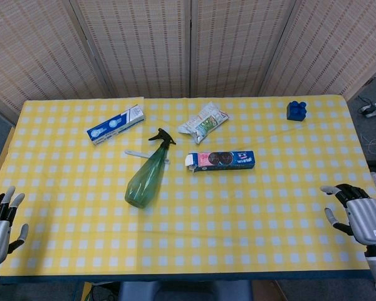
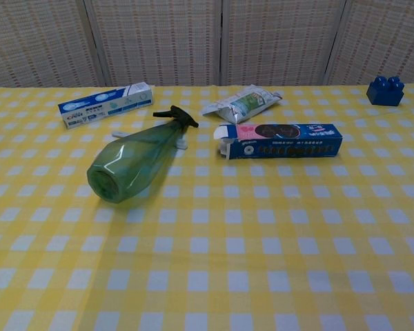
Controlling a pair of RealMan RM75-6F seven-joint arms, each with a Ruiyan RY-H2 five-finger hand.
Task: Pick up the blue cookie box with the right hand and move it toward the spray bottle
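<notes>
The blue cookie box (image 1: 220, 159) (image 2: 279, 141) lies flat near the table's middle, its torn flap end pointing left. Just left of it a green spray bottle (image 1: 146, 172) (image 2: 136, 158) lies on its side, black nozzle toward the back. My right hand (image 1: 358, 214) hovers at the table's front right edge, fingers apart and holding nothing, far from the box. My left hand (image 1: 1, 221) hovers at the front left edge, also open and empty. Neither hand shows in the chest view.
A blue-and-white toothpaste box (image 1: 116, 125) (image 2: 105, 105) lies at the back left. A crumpled snack packet (image 1: 203, 121) (image 2: 241, 104) sits behind the cookie box. A blue toy brick (image 1: 296, 110) (image 2: 385, 90) stands at the back right. A yellow checked cloth (image 1: 238, 213) covers the table.
</notes>
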